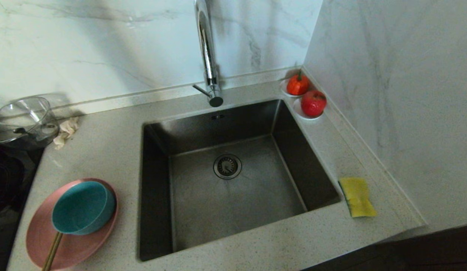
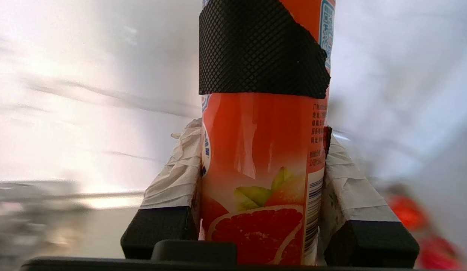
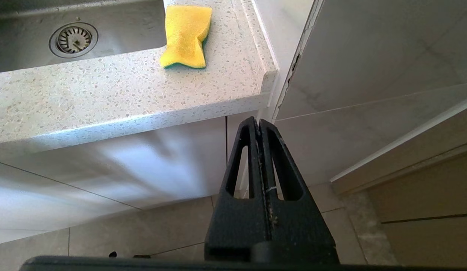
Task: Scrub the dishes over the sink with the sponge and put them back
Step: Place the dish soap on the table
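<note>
So the left pincer (image 2: 261, 158) is clamping an orange bottle (image 2: 261, 180), probably soap, while the right pincer (image 3: 260, 130) is hanging shut below the table (image 1: 105, 143), the sponge (image 1: 357, 196) sitting right of the sink (image 1: 233, 188) and the bowl (image 1: 83, 207) sitting on the plate (image 1: 38, 233) with 2 sticks (image 1: 52, 252).

Pink plate (image 1: 41, 233) cut off below.

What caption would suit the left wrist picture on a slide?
Left gripper clamps an orange grapefruit-print bottle between its tape-wrapped fingers.
</note>
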